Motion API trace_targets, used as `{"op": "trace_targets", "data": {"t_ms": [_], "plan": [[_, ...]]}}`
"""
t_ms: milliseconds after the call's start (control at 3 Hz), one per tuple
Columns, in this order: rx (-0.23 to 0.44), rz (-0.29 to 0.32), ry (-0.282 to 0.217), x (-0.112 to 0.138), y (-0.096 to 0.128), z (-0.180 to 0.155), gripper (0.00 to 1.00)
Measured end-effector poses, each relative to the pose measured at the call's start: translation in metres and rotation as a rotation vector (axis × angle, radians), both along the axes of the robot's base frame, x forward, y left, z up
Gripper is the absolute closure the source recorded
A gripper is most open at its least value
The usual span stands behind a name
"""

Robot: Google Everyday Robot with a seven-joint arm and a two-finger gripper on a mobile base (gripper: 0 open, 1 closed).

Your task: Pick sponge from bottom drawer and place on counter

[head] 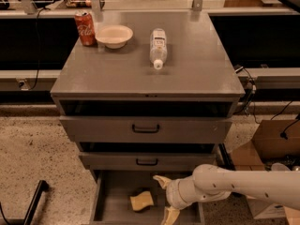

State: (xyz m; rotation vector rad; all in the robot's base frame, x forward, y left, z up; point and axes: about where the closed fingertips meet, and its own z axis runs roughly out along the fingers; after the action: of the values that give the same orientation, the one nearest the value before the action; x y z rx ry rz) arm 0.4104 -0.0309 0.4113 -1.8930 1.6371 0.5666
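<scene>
The pale yellow sponge [142,201] lies on the grey floor of the open bottom drawer [112,196], left of middle. My gripper [164,198] is inside the drawer just right of the sponge, open, with one cream finger [161,181] above and one [169,215] below; it holds nothing. The white arm [234,184] reaches in from the right. The counter [187,74] is the grey top of the cabinet.
On the counter stand a red soda can [85,28], a cream bowl [114,35] and a lying plastic bottle [158,47]. Two upper drawers with dark handles [146,129] are slightly open. A cardboard box [267,149] and cables sit at the right.
</scene>
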Motion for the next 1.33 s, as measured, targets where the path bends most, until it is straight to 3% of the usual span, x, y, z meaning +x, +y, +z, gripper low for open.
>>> {"op": "trace_targets", "data": {"t_ms": [333,667,1000,1333], "plan": [[0.010,-0.037,0.017,0.004,-0.006,-0.013,0.00],[-0.026,-0.096,0.042,0.000,-0.016,-0.070,0.00],[-0.043,-0.195,-0.004,0.014,-0.025,-0.122,0.00],[-0.001,-0.267,-0.051,0.032,-0.029,-0.136,0.00]]}}
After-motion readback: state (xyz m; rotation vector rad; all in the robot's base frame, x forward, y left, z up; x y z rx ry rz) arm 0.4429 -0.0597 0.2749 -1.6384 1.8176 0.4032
